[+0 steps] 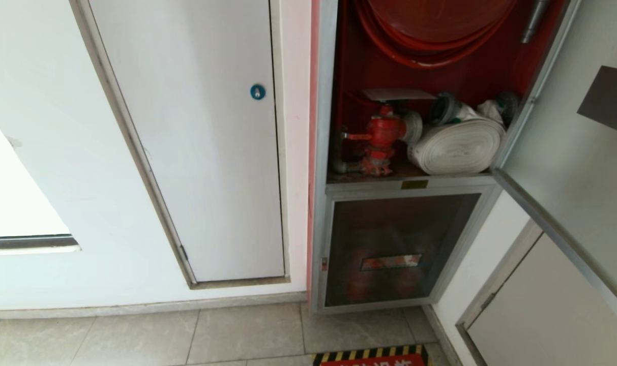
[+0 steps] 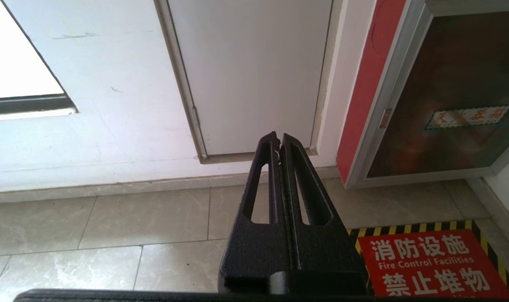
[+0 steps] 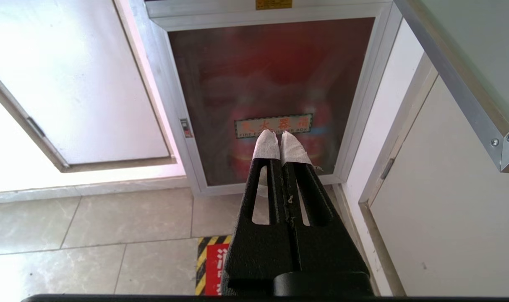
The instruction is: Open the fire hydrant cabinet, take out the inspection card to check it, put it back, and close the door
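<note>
A: Two grippers, both low and well short of the cabinet (image 1: 333, 91). How far along are we?

B: Its door (image 1: 567, 168) stands swung out to the right, so opening looks done. Closing is still to come.

A: And the card (image 1: 397, 94)?

B: Lying flat above the red valve (image 1: 382, 133), inside the red compartment, left of the rolled hose (image 1: 456, 146). I can't tell from this whether it has been checked or is waiting to be taken.

A: Anything held?

B: No. The left gripper (image 2: 279, 136) has its fingers pressed together on nothing, aimed at the foot of the white door (image 2: 254, 75). The right gripper (image 3: 279, 134), tips wrapped in white, is pressed together and empty too, facing the lower glass panel (image 3: 275, 92) over the floor (image 3: 111, 218).

A: So either arm must rise a good way to reach the card or the door.
</note>
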